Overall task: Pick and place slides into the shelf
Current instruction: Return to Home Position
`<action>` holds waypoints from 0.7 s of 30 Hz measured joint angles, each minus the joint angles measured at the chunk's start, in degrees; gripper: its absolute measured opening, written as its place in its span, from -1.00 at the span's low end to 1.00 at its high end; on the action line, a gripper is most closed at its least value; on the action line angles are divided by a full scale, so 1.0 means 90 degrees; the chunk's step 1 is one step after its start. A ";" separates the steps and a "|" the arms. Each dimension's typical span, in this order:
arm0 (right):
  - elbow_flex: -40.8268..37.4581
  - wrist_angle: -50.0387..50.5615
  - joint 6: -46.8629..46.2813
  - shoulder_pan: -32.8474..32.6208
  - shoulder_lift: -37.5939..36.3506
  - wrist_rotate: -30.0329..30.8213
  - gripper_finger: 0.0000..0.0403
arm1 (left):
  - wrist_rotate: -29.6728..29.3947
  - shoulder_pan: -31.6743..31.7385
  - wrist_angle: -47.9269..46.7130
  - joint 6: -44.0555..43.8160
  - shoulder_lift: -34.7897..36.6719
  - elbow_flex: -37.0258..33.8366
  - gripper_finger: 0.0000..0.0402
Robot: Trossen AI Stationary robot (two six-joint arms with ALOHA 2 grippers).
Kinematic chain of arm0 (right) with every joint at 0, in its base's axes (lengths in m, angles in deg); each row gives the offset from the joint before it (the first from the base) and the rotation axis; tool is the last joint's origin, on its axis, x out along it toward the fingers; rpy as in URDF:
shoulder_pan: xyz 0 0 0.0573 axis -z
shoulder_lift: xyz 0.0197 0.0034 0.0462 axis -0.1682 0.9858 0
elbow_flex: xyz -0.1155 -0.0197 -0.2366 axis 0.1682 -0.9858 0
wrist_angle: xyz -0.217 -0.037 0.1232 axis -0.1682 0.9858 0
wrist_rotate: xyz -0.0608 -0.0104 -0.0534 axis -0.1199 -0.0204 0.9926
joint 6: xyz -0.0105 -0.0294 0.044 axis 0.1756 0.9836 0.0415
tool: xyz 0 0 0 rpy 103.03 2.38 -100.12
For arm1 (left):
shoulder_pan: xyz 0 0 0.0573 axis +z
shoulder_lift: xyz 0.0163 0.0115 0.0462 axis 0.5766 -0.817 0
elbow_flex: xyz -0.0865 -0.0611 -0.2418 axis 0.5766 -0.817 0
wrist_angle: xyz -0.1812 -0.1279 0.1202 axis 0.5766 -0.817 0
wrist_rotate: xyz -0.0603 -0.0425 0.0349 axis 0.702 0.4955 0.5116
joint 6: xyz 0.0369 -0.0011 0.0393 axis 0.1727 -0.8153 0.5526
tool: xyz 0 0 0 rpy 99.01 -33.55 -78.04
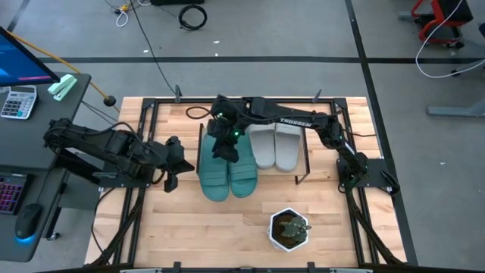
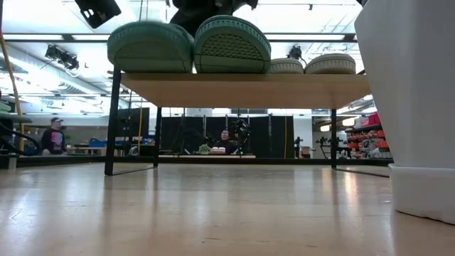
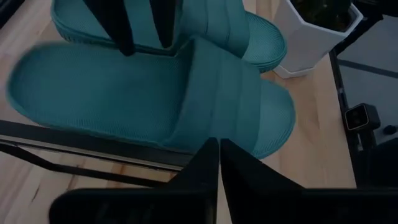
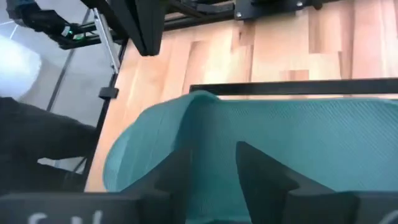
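Observation:
Two teal slides lie side by side on the shelf [image 2: 249, 89]: the left one [image 1: 213, 173] and the right one [image 1: 242, 173], toes toward the near edge. In the low view the right one's [image 2: 231, 44] treaded sole shows. Two grey slides [image 1: 275, 145] lie to their right on the shelf. My right gripper [image 1: 225, 144] is over the heel ends of the teal slides, its fingers over the left one. My left gripper [image 1: 170, 165], shut, hovers just left of the shelf beside the left teal slide [image 3: 155, 99]. My right gripper comes from above, pointing down, at the heel half of the left teal slide. Both fingers are above the teal rubber, with nothing between them. Its fingertips are in view in front of the slide. The slide lies on the shelf, toe raised a little.
A white pot with a plant [image 1: 289, 230] stands on the table near the front edge, right of the teal slides' toes. The shelf's black wire legs [image 2: 114, 121] stand on the tabletop. Black frame rails [image 1: 148, 121] run along the table's sides. People sit far behind.

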State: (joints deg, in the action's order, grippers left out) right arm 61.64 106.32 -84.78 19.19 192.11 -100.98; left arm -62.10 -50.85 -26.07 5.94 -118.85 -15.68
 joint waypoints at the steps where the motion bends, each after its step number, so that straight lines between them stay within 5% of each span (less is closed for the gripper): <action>1: 0.0000 -0.0014 0.0001 0.0001 -0.0014 0.0004 -0.32 | -0.0002 0.0000 0.0005 0.0001 0.0002 0.0001 -0.89; 14: 0.0000 -0.0006 0.0010 0.0110 -0.0395 0.0392 -0.29 | -0.0103 0.0005 0.0069 0.0036 -0.0001 0.0002 -0.90; 21: 0.0007 0.0655 0.0471 0.0121 -0.0793 0.0587 -0.33 | -0.0376 0.0006 0.0803 0.0893 -0.0001 0.0002 -0.92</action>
State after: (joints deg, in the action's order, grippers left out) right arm 61.71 112.22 -80.54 20.28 184.98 -95.70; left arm -65.49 -50.80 -18.85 13.97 -118.86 -15.66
